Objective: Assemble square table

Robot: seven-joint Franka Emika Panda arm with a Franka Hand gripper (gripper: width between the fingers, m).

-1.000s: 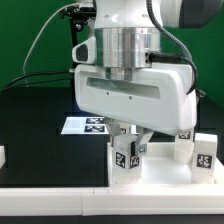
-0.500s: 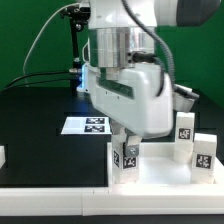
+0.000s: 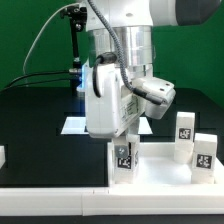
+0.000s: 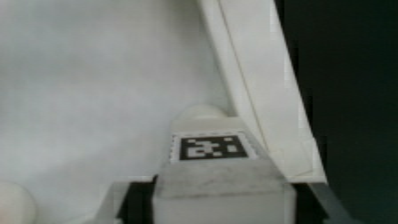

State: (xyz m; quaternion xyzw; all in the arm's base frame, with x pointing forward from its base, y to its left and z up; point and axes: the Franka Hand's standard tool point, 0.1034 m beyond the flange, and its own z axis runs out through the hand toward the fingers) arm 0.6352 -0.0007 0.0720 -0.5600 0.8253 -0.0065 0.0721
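Observation:
The square table's white top [image 3: 165,172] lies flat at the exterior view's right front. A short white leg [image 3: 125,157] with a black-and-white tag stands upright at the top's near-left corner. My gripper [image 3: 127,141] comes straight down onto it and is shut on that leg. In the wrist view the tagged leg [image 4: 215,150] fills the space between my dark fingers [image 4: 135,203], beside the top's raised edge [image 4: 249,70]. Two more tagged legs [image 3: 185,125] [image 3: 204,153] stand on the right side of the top.
The marker board [image 3: 74,125] lies on the black surface behind my arm. A long white rail [image 3: 55,198] edges the front of the work surface. A small white piece [image 3: 2,156] shows at the left edge. A dark post [image 3: 76,55] stands at the back.
My wrist has turned about its vertical axis while staying over the same leg; the gripper body now faces sideways. The leg and the other parts stay in place.

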